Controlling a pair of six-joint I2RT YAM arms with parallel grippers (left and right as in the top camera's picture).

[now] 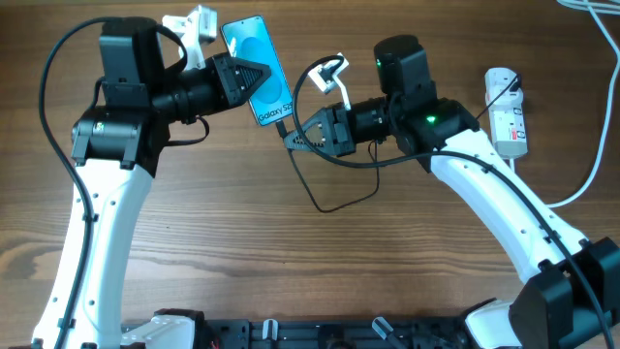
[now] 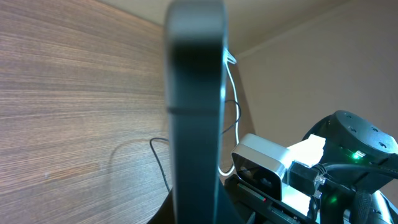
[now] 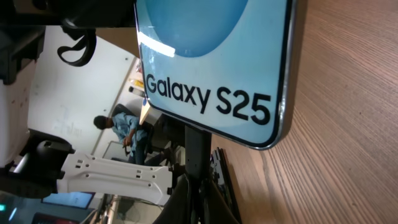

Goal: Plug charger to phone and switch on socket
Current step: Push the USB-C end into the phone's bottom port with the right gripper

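One phone point(image 3: 211, 37) shows "Galaxy S25" in black lettering.

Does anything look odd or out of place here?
The phone isn't lying flat: the left fingers hold it tilted above the table, while the right fingers hold the charger tip at its lower end. Nothing looks spilled or broken.

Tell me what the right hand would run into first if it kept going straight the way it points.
The phone: the right hand points at its lower end, the one marked Galaxy, and the charger tip it pinches looks to be right at that edge. Depth is hard to judge.
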